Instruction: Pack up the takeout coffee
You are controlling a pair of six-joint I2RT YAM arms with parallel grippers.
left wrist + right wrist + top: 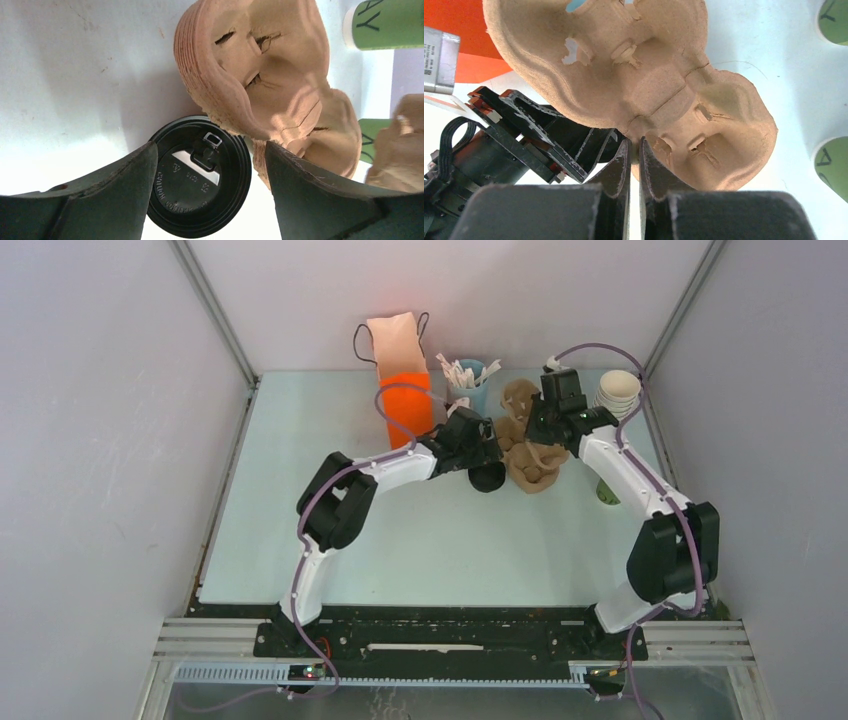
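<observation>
Left wrist: left end effector [210, 150] apart astride takeout coffee [200, 192]; right wrist: right end effector [636, 142] tight on carrier [649, 75].

The white-and-black left arm [340, 500] rises from its base, bends at a raised elbow and reaches forward and to the right. Its black two-finger left gripper [210, 150] has its jaws spread wide. The matching right arm [640, 475] leans forward and to the left. The jaws of its black right gripper [635, 145] are almost together, with a thin slit between them.

Right gripper [635, 146] pinches rim of pulp carrier [659, 75].
</observation>
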